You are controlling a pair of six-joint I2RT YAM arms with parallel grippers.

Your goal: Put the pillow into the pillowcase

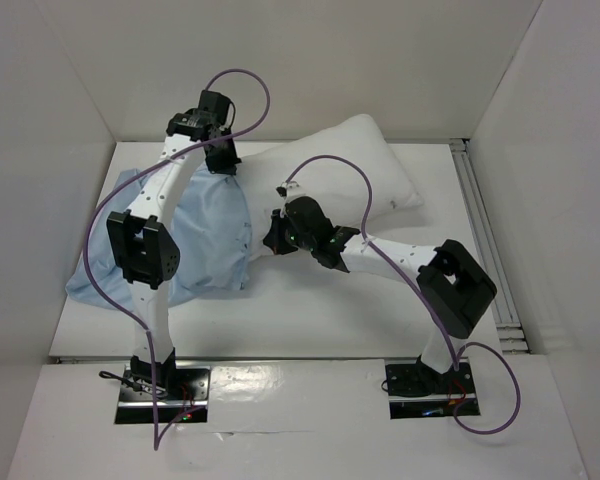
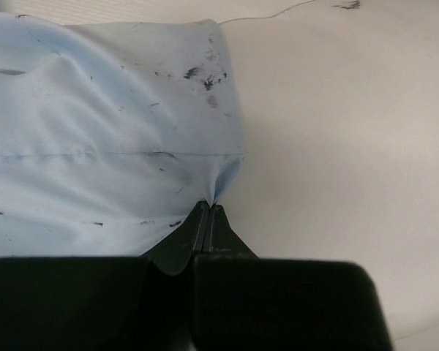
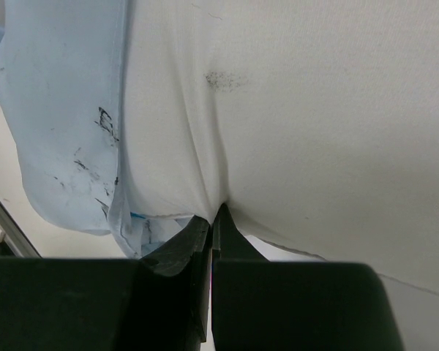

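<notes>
Both were clamped shut: left end effector point(image 2: 208, 219) pinched the thin, limp pillowcase point(image 2: 95, 131) at a corner; right end effector point(image 3: 212, 223) nipped the soft, light pillow point(image 3: 314, 110), seemingly half-sleeved, sprawled from the middle to the right of centre across the counter point(image 1: 320, 320).

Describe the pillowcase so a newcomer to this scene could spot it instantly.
On the white table, look left, under the left arm. There lies the wrinkly light blue thin fabric pillowcase, pinched by the left claw. Its blue colour sets it apart from the plump white fabric pillow to its right.
</notes>
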